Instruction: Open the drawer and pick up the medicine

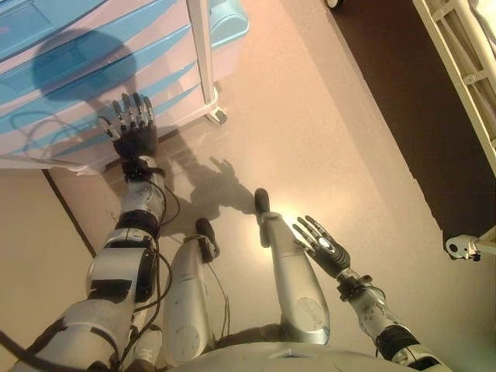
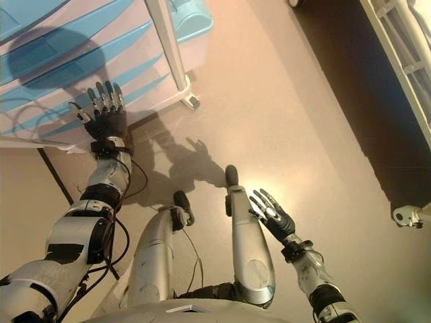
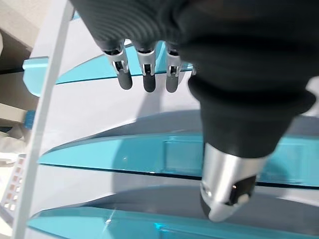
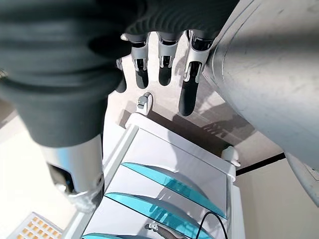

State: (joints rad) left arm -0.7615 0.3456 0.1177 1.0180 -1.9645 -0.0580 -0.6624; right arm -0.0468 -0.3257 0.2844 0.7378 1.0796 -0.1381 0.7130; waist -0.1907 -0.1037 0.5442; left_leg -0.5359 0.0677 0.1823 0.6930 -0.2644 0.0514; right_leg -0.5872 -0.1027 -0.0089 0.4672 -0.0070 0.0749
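A white drawer cabinet (image 1: pixel 93 62) with curved teal handles stands at the upper left; all its drawers look closed and no medicine shows. My left hand (image 1: pixel 133 132) is open, fingers straight and spread, held in front of the lower drawer fronts. In the left wrist view its fingers (image 3: pixel 147 74) point at a white front between two teal handles (image 3: pixel 149 154), and I cannot tell whether they touch it. My right hand (image 1: pixel 325 248) hangs open and idle low on the right, holding nothing. The right wrist view shows its straight fingers (image 4: pixel 164 69) and the cabinet (image 4: pixel 169 164) beyond.
The cabinet's white post ends in a caster (image 1: pixel 217 116) on the beige floor. A white bed frame (image 1: pixel 465 70) runs along the right edge, with a caster (image 1: pixel 461 246) lower down. A dark floor area (image 1: pixel 387 93) lies beside it.
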